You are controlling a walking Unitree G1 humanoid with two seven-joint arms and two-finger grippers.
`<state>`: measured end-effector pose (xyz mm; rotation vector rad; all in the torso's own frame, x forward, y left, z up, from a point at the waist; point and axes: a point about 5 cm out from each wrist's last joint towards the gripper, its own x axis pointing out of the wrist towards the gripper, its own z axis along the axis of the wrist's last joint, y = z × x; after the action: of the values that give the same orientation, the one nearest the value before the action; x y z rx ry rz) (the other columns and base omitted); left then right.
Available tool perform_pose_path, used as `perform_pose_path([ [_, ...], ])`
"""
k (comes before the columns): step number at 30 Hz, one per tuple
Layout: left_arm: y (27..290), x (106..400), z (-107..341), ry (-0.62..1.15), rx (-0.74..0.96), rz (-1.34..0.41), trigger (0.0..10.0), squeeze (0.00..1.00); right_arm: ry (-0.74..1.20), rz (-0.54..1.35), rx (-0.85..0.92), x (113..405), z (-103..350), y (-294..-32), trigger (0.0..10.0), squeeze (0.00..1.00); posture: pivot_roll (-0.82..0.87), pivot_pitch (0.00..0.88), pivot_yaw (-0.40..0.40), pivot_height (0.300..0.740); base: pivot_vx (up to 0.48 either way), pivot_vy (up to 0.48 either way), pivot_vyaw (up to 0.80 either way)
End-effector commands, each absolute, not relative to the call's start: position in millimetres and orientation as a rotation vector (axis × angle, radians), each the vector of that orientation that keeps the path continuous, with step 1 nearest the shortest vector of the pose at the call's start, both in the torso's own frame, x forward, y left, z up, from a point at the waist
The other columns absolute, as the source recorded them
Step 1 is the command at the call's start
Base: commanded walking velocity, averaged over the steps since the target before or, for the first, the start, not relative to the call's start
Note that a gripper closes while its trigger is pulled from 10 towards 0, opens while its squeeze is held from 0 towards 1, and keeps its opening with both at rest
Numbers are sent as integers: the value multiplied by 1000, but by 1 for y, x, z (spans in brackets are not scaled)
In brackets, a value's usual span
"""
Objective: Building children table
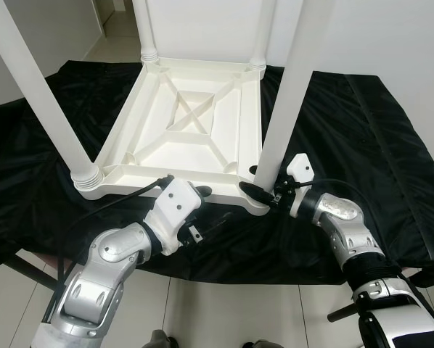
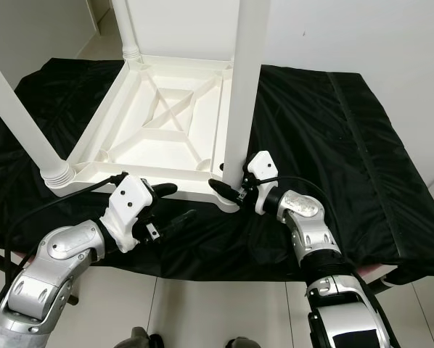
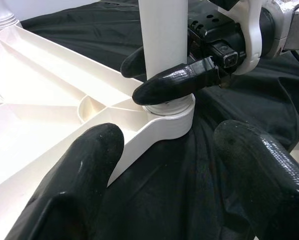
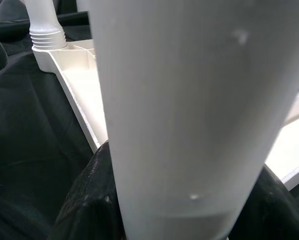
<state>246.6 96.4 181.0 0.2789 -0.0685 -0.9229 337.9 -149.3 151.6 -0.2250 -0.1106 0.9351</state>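
Observation:
A white children's table lies upside down on a black cloth, its legs pointing up. My right gripper is shut on the near right leg, just above the collar where the leg meets the table's corner. In the right wrist view this leg stands between the two black fingers. My left gripper is open and holds nothing. It hovers over the cloth at the table's front edge, left of that corner. The left wrist view looks past its fingers at the gripped leg.
The near left leg and two far legs stand in their corners. The black cloth covers a low platform that ends close in front of me. Pale floor tiles lie below. A white wall rises behind.

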Motion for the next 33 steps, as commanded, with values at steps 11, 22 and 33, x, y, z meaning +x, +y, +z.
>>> perform_pose_path([
  [11, 98, 248, 176, -47, 280, -898, 10000, 0, -116, 754, -108, 331, 143, -147, 10000, 0, -90, 114, 42, 740, 0, 0, 0],
  [22, 97, 245, 172, -42, 284, -895, 10000, 0, -161, 356, -21, 301, 133, -140, 10000, 0, -87, 98, 28, 740, 0, 0, 0],
  [33, 92, 251, 173, -77, 289, -872, 10000, 0, -191, 231, 72, 281, 126, -120, 10000, 1000, -98, 96, 36, 740, 0, 0, 0],
])
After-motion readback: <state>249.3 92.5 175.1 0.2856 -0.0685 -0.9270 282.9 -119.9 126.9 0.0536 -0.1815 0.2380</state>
